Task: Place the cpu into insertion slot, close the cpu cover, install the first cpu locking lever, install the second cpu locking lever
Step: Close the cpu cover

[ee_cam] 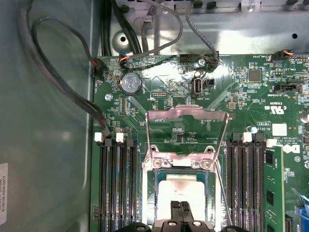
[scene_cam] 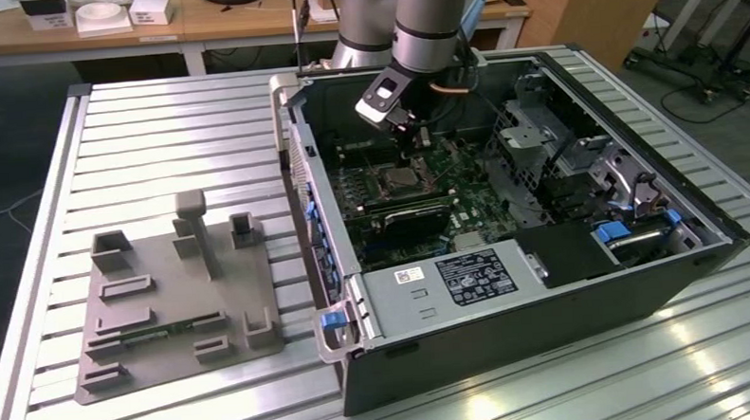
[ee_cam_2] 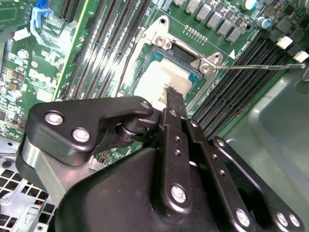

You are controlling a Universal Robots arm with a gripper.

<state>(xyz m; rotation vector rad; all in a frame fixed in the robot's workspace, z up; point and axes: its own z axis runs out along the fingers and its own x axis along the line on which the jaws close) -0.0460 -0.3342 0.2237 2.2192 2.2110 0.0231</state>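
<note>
Arm angled steeply down into the case, gripper poised just over the cpu, fingers pressed together, holding nothing. Cpu sat in the slot; cover stood open.

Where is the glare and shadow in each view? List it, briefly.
Exterior view: light streaks glare off the table slats, the computer case interior sits dim. Second wrist view: the cpu top blows out white, the gripper looms dark. First wrist view: glare on the cpu and the motherboard.
</note>
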